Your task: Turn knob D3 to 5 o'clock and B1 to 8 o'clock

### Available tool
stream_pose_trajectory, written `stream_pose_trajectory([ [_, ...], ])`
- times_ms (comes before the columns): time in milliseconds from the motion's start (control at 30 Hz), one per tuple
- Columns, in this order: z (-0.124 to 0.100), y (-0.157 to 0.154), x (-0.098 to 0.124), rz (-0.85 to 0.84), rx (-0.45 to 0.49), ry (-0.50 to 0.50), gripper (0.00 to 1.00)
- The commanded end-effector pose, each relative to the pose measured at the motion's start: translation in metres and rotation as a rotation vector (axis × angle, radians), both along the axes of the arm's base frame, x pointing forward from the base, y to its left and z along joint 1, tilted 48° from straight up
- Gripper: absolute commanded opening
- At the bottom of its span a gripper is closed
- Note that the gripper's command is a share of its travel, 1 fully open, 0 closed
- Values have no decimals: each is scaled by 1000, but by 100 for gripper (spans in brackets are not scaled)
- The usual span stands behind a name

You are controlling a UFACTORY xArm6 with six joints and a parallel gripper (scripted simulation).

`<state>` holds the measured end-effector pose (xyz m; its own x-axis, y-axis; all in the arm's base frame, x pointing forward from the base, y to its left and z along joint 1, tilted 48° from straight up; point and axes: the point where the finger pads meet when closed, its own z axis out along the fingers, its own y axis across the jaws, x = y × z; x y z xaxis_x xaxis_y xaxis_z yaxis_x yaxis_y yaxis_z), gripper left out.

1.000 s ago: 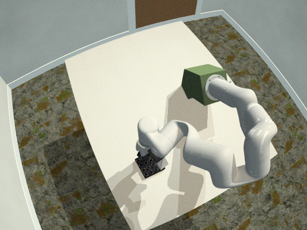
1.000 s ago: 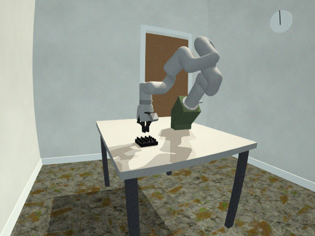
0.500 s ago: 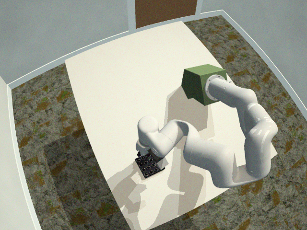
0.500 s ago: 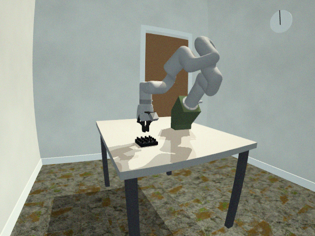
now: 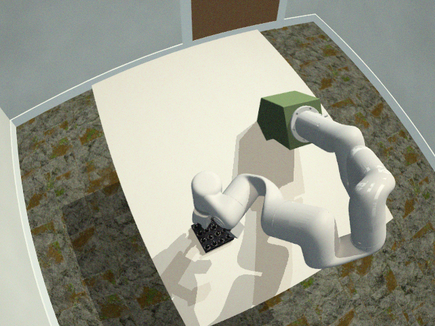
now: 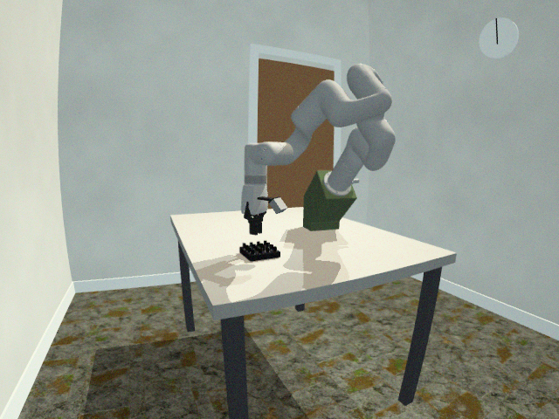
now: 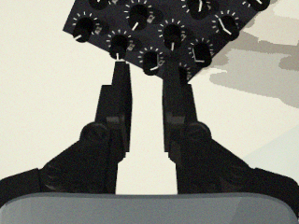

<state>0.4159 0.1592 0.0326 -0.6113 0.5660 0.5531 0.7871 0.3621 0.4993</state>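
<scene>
The black knob box [image 5: 213,237] [image 6: 257,252] [image 7: 168,13] stands on its feet on the white table [image 5: 158,115] [image 6: 388,257], near the table's left edge. Its knobs carry white lines pointing in different directions; I cannot read the printed names. My gripper [image 6: 255,230] [image 7: 147,80] hangs a little above the box, clear of it. In the wrist view the two dark fingers stand a narrow gap apart with nothing between them, and their tips frame a knob [image 7: 151,60] in the box's nearest row. In the top view the wrist hides the fingers and part of the box.
The arm's green base block [image 5: 277,119] [image 6: 325,207] stands on the table behind and to the right of the box. The arm's elbow arches high over the table. A brown door [image 6: 293,135] is in the back wall.
</scene>
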Motion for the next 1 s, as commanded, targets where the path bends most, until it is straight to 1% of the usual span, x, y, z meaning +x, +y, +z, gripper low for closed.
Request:
stream_pose_trajectory([
  [0,7,2,6,100,-8,-121,19],
  [67,9,2,7,130,-12,-154,19],
  [433,24,8,20,371,-43,-423,19],
  [500,24,8,20,371,-43,-423,19],
  [533,28,9,23,431,-52,-491,19],
  [633,31,10,25,476,-58,-541,19],
  [900,43,14,33,652,-82,-736,19],
  [967,45,14,34,678,-86,-765,19],
])
